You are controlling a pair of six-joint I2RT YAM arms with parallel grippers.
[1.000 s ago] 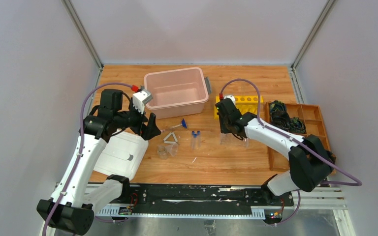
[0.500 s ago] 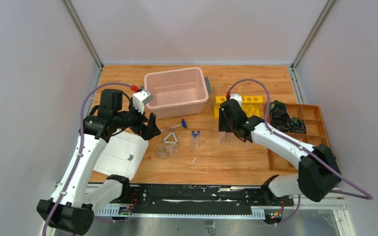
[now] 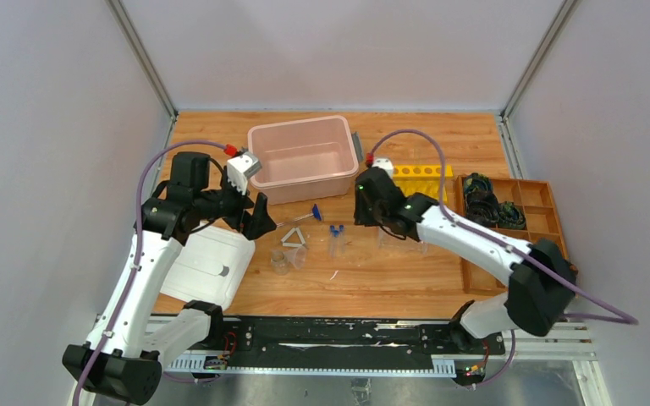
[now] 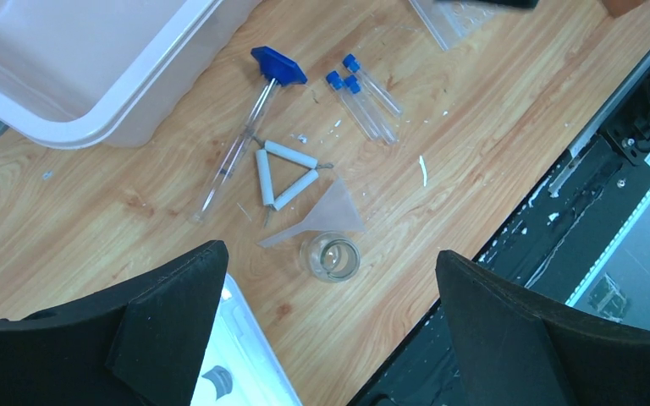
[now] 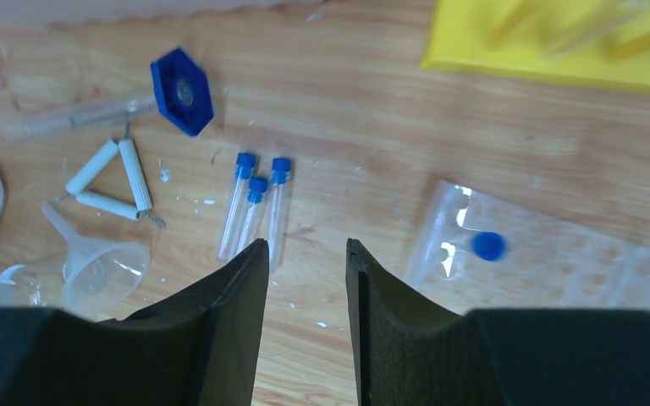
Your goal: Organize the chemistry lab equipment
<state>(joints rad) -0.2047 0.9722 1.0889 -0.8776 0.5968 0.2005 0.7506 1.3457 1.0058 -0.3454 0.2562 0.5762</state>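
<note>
Three blue-capped tubes (image 5: 254, 216): flat on desk (image 5: 372, 127), just ahead of my right gripper (image 5: 305, 247), jaws partly apart, empty. Clear tube rack (image 5: 559, 266): to its right. My left gripper (image 4: 330, 258): spread wide, empty, above white triangle (image 4: 286, 175).

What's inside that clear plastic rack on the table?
One blue-capped tube stands in the rack. Holes beside it look empty; a finger of the right gripper covers its near edge.
</note>
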